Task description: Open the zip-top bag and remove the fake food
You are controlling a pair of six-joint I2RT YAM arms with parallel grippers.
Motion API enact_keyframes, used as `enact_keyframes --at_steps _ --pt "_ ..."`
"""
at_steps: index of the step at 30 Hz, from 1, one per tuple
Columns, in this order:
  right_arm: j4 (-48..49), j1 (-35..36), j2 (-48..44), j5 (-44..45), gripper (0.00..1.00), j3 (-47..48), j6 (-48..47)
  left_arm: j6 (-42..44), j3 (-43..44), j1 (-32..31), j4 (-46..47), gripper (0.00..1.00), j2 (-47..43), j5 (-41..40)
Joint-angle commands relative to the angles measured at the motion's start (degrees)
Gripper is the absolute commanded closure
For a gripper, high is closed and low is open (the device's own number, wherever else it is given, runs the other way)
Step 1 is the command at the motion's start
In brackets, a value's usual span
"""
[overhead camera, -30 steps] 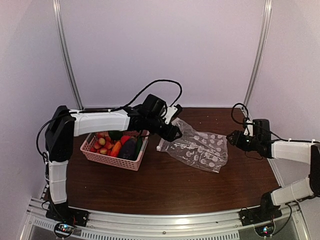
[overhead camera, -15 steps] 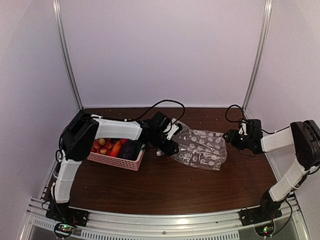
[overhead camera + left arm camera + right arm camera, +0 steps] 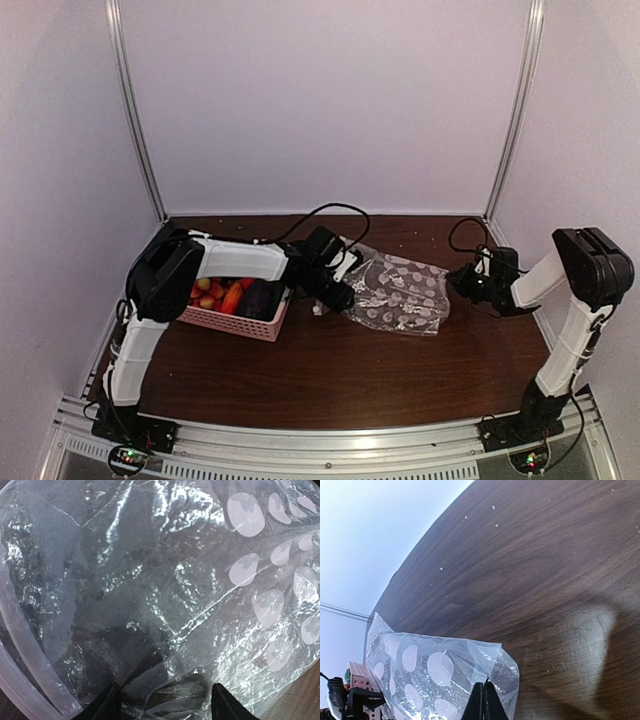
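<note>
1. The tabletop (image 3: 380, 370) has broad bare room along its near side. To the right there is little. The right arm is folded close to the right wall (image 3: 590, 150), so a long pull that way would likely run it into the wall.
2. The zip-top bag (image 3: 400, 295) lies crumpled at mid-tabletop, just right of the basket, spanned between both grippers, and it looks empty. If the two grippers draw apart, the thin film could tear or slip out of a pinch. Lifting it has clear room above.
3. The pink basket (image 3: 232, 322) sits at the left, just beside the bag's left end, with the left forearm crossing over its far right corner. A low sweep of that arm to the left could shove or tip it.
4. The fake food (image 3: 230, 296) is heaped in the basket, and none shows inside the bag. The pieces are small and rounded, so a knock to the basket could send them rolling toward the left edge.
5. The left gripper (image 3: 162, 705) has its fingers spread, with film lying across the gap. I cannot tell whether it is inside the bag's mouth. Closing here might catch both layers at once.
6. The right gripper (image 3: 484, 700) is pinched tight on the bag's right corner, only a small fold, and a tug could pull that fold free.
</note>
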Motion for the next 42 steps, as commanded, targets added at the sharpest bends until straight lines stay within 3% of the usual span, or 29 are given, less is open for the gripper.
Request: enact_keyframes --at_steps 1,7,11,12,13,14,16,30,36,40,42 --pt "11.0 -1.9 0.1 -2.5 1.0 -3.5 5.2 -0.1 -0.2 1.6 -3.0 0.39 0.8 -1.6" --pt "7.1 -8.4 -5.9 0.1 1.0 -6.8 2.7 -0.4 -3.4 2.7 -2.8 0.4 -1.0 -2.2" --pt "7.1 -8.6 -5.7 -4.0 1.0 -5.0 2.0 0.8 -3.8 2.7 -1.5 0.41 -1.3 -1.1" --pt "7.0 -8.6 -4.9 -6.1 0.92 -3.9 2.1 1.1 -3.7 2.7 -1.3 0.41 -1.3 -0.9" --pt "6.9 -8.5 -4.1 -7.9 0.74 -2.5 2.1 1.3 -3.6 2.7 -1.2 0.41 -1.2 -0.7" --pt "6.5 -8.4 -3.3 -9.1 0.62 -1.5 2.1 1.4 -3.4 2.7 -1.2 0.41 -1.1 -0.6" --pt "5.6 -7.9 -2.0 -10.5 0.52 0.1 2.1 1.6 -3.1 2.7 -1.2 0.41 -0.9 -0.5" --pt "-4.5 -2.8 7.1 -13.5 0.46 10.6 -2.6 1.9 -1.9 2.7 -1.3 0.4 -0.4 -0.3" --pt "-1.4 -0.7 10.3 -18.2 0.54 10.9 -0.7 2.0 -1.2 2.7 -1.6 0.4 0.1 -0.4" --pt "3.6 -0.1 10.9 -19.3 0.78 8.7 1.7 2.1 -0.8 2.9 -1.9 0.4 0.3 -0.4" --pt "5.8 -0.2 10.7 -19.0 0.97 7.6 2.8 2.0 -0.9 3.1 -2.3 0.4 0.4 -0.7"
